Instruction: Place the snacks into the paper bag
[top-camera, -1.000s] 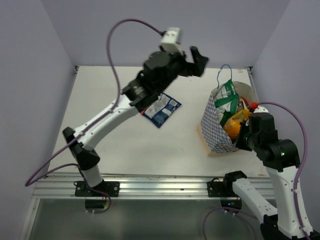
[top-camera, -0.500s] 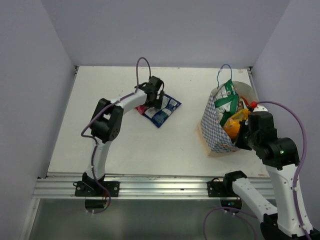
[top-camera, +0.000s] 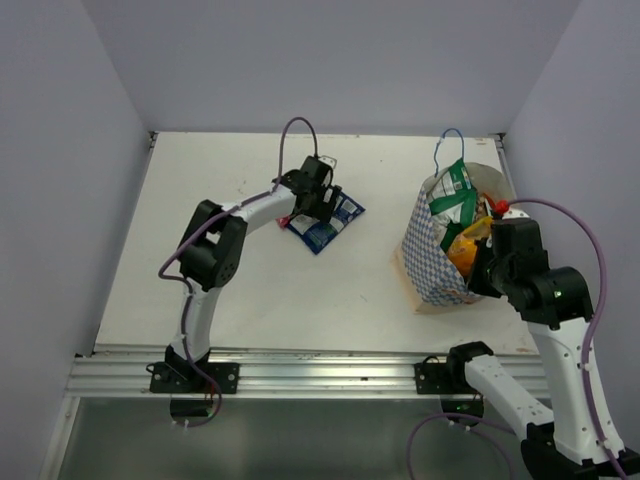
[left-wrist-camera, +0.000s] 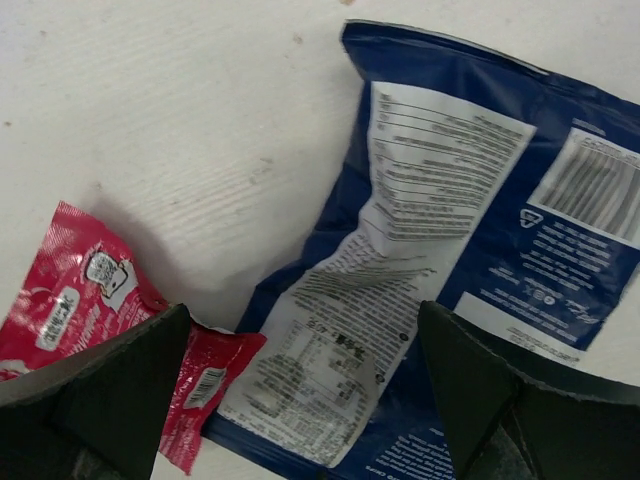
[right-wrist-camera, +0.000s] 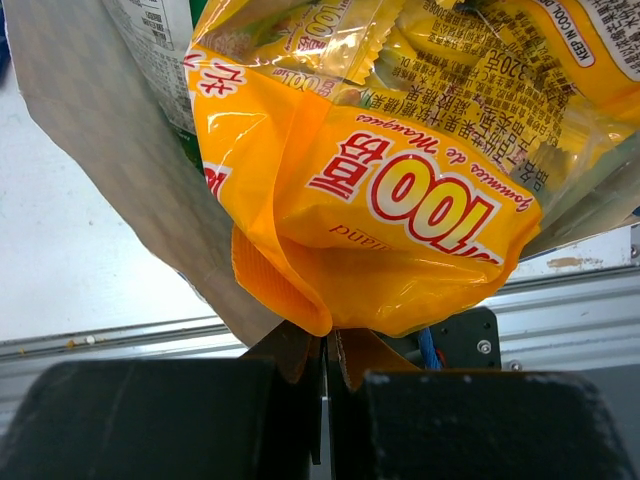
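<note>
— White tabletop, lilac walls. From above, the paper bag stands upright and stuffed, a green-white packet poking out of its top.
— And the blue-white packet?
— Flat on the table, well left of the bag. Its long axis slants, far end angled toward the bag. The left gripper hovers over it, jaws spread wide, holding nothing.
— Its wrist camera shows more: printed back upward, fine print too blurred to read, and a tiny pink packet just beside its corner, on the side away from the bag.
— Right gripper?
— Fingers pressed together at the bag's mouth. On what, possibly paper, I can't tell. Above them an orange packet reads "100" and "KEEP IN COOL".
</note>
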